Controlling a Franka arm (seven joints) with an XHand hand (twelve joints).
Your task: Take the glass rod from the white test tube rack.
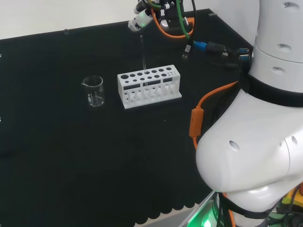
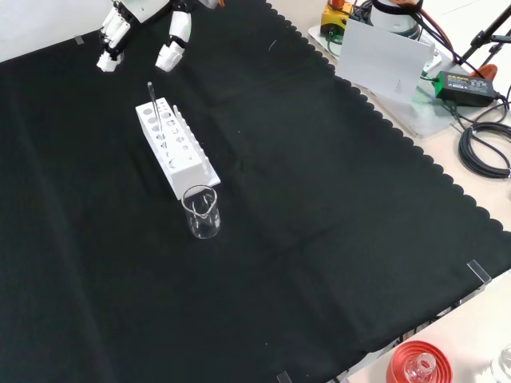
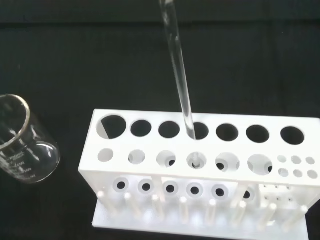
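Note:
The white test tube rack stands on the black cloth. A clear glass rod rises from one of its middle holes, leaning slightly. My hand hovers above and just beyond the rod's top end, apart from it. Its fingers hang spread and relaxed, open, with nothing between them. In the wrist view the rod runs down past the camera into the rack's back row.
A clear beaker stands beside one end of the rack. The arm's white links and an orange cable fill the head view's right. A red ribbed stand sits off the cloth's scalloped edge.

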